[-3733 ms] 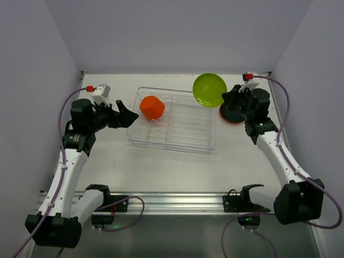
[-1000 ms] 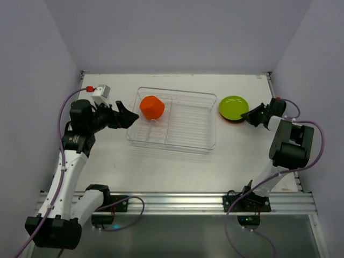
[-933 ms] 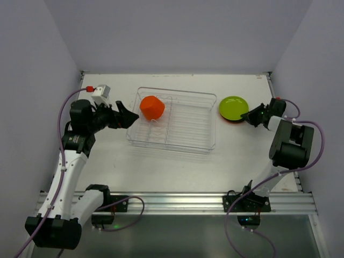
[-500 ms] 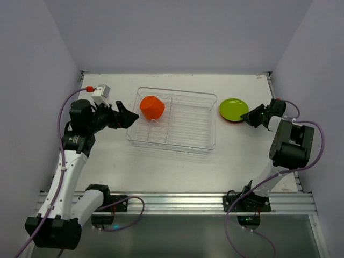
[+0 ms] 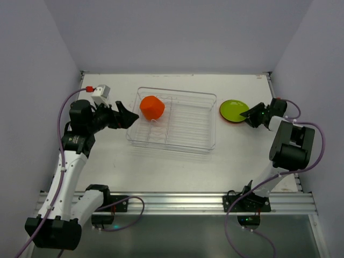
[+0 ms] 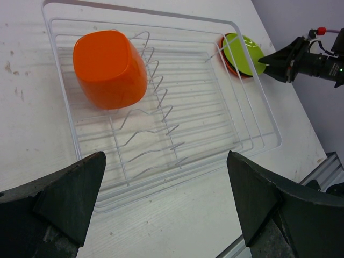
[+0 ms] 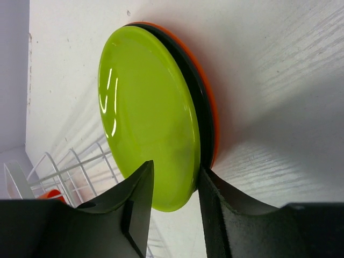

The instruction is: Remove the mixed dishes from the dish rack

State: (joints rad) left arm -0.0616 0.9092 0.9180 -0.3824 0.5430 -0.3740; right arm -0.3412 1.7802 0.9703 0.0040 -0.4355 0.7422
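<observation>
Right gripper (image 5: 250, 115) lies low at the right edge of the desk, towards the far right corner, fingers narrow and straddling the rim of the lime-green plate (image 7: 145, 113). The pads are opening to let go of it. The plate lies flat on top of the black plate (image 7: 193, 102), which sits on the orange plate (image 7: 211, 115). Stacking them there keeps the unloaded dishes off the rack side and out of the left arm's way.

The dish rack (image 5: 188, 126) sits mid-desk, nearer the far edge. Only the orange cup (image 5: 152, 107) shows in it, tipped on its side against the wire dividers at the rack's far left corner. I can't pick out any clear tumblers in these views.

Left gripper (image 5: 128, 114) hovers just off the rack's left side with its fingers wide, empty and aimed at the cup. My guess is that it is lined up to take the cup once the right arm is done.
</observation>
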